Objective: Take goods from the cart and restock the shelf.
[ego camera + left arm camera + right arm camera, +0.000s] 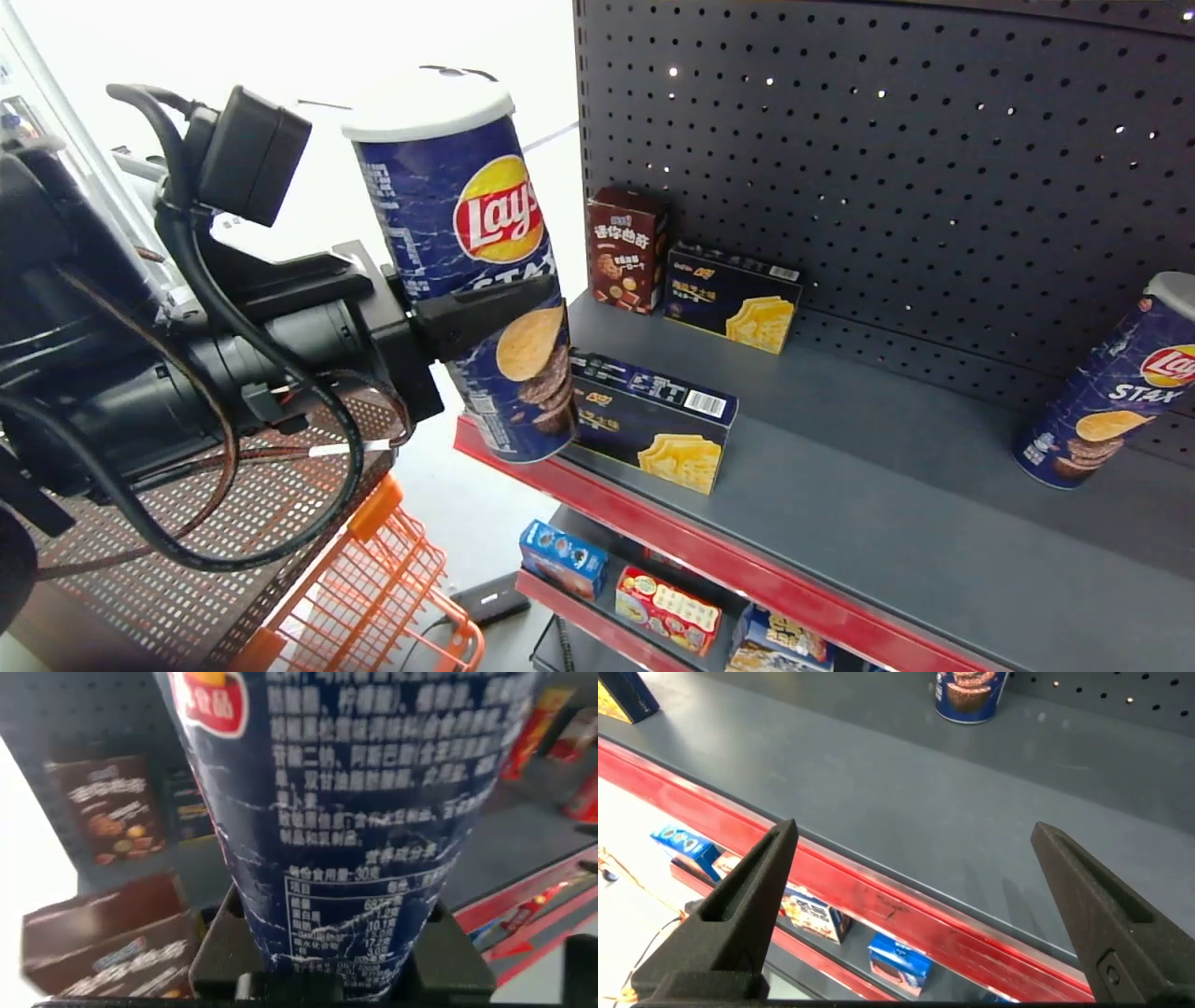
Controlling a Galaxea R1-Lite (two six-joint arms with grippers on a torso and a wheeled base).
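Observation:
My left gripper (467, 322) is shut on a dark blue chip can (471, 271) with a white lid, held nearly upright at the left end of the grey shelf (840, 504), its base by the red front edge. The left wrist view has the same chip can (355, 812) clamped between the black fingers (220, 952). A second chip can (1106, 383) stands near the pegboard at the right of the shelf. My right gripper (920, 905) is open, hovering over the shelf's red lip (906, 901), with the base of that second can (969, 693) farther off.
Two dark blue cracker boxes (653, 434) (733, 299) and a brown cookie box (625, 247) sit on the shelf's left part. An orange cart (373, 597) stands below left. Lower shelves hold small boxes (667, 611). Open grey shelf surface lies between the boxes and the standing can.

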